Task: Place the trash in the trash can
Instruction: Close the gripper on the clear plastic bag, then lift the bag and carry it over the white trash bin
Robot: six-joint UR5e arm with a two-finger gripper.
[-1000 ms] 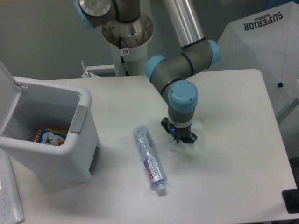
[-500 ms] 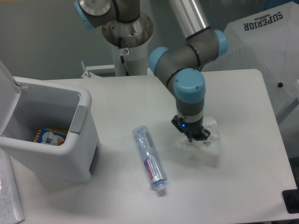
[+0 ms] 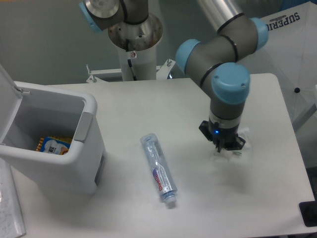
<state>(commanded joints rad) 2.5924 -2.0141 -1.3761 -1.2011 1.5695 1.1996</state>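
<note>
- Jaws of the gripper look pinched together on the plastic bag, though the fingertips are small and partly lost in the film, so that grip is a judgement. A second ago the gripper was low near the table's middle; now it is further right and higher, with the bag apparently hanging from it and a faint shadow on the table below.
- Trash can — the largest thing here — sits at the left edge with its lid flipped up and a colourful wrapper already lying inside. It has not moved.
- Bottle lies on its side between the can and the gripper, cap toward the front edge, untouched in all three moments.
- Bag — the smallest and faintest piece — appears off the table, well apart from the can. The lift and rightward move seem still under way; the carry leftward across the bottle to the open can is what I judge comes after that, then the bottle.
</note>
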